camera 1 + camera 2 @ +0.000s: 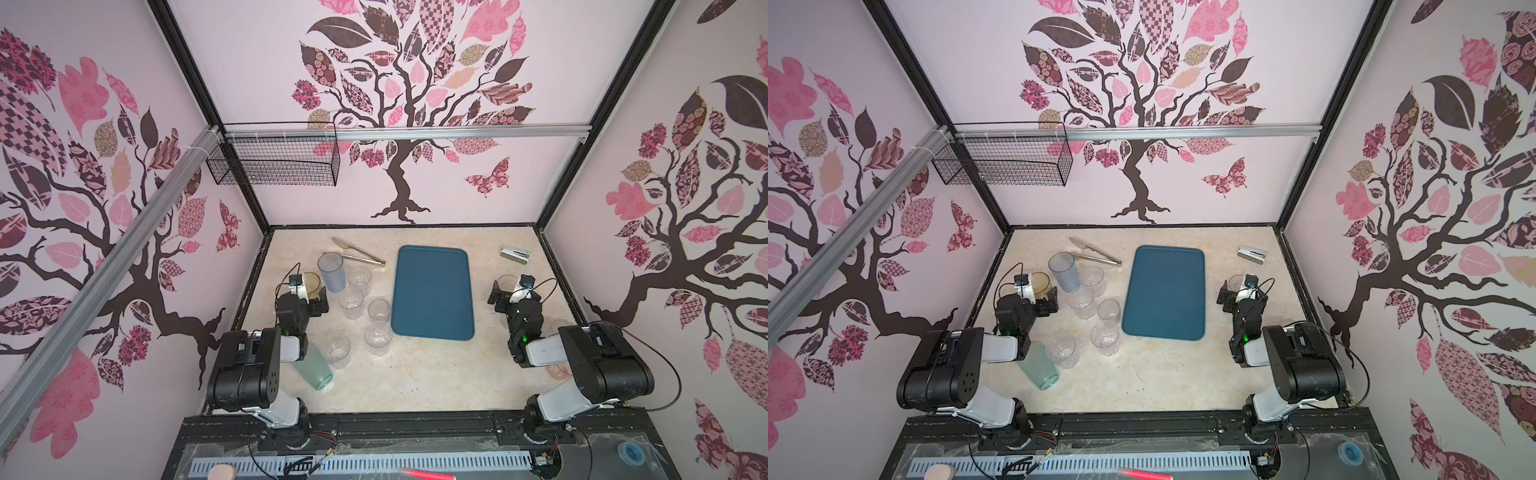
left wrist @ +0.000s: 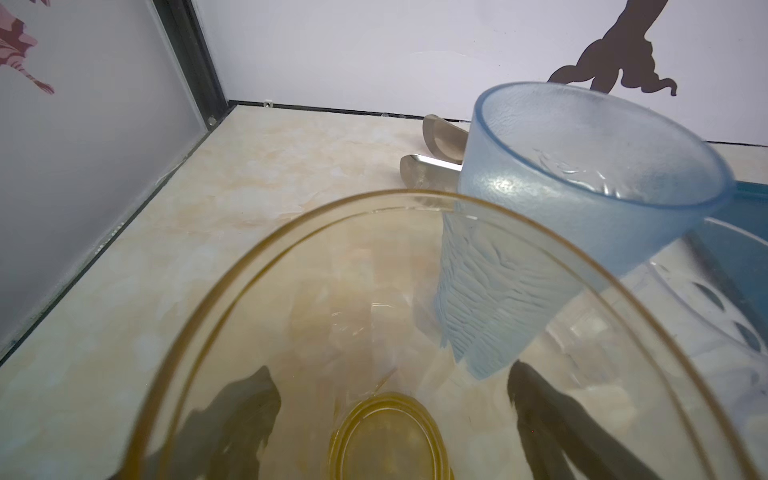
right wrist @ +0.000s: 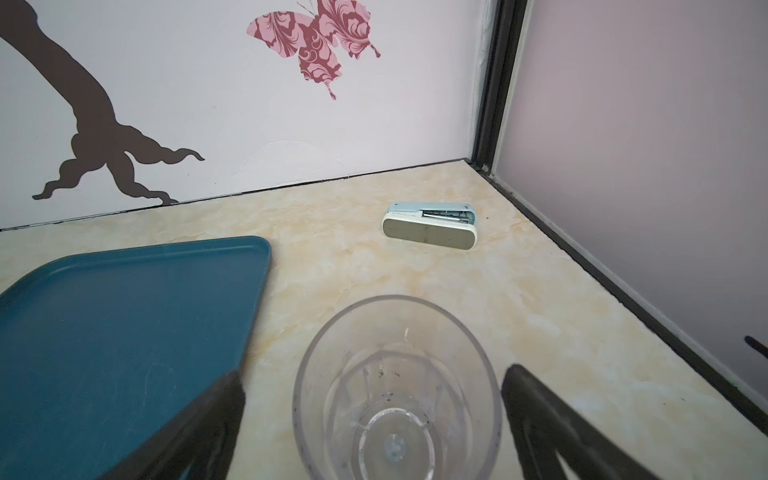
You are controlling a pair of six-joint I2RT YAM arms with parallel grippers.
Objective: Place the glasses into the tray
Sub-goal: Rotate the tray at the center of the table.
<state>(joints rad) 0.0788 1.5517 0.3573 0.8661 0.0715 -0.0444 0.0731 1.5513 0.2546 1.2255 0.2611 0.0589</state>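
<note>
The glasses stand on the surface point(image 1: 415, 374) to either side of the tray point(image 1: 432, 293), none of them on it. In both top views, a tall blue-grey glass point(image 1: 331, 272) stands just beside an amber glass point(image 1: 312, 281) on the left. Five short clear glasses point(image 1: 351, 302) cluster between these two and the tray's edge. A teal-green glass point(image 1: 318, 370) appears to lie on its side, partly under the left arm. Metal tongs point(image 1: 359, 251) lie behind the blue-grey glass. The left jaws are spread, with one finger point(image 2: 237, 424) on each side of the amber glass in the left wrist view; whether they touch it cannot be told. On the right, a clear glass point(image 3: 397, 386) stands upright between the right jaws, which are spread wide with a clear gap only on the left side in the right wrist view. A white stapler point(image 3: 430, 226) lies near the back right corner, well apart from the tray.
</note>
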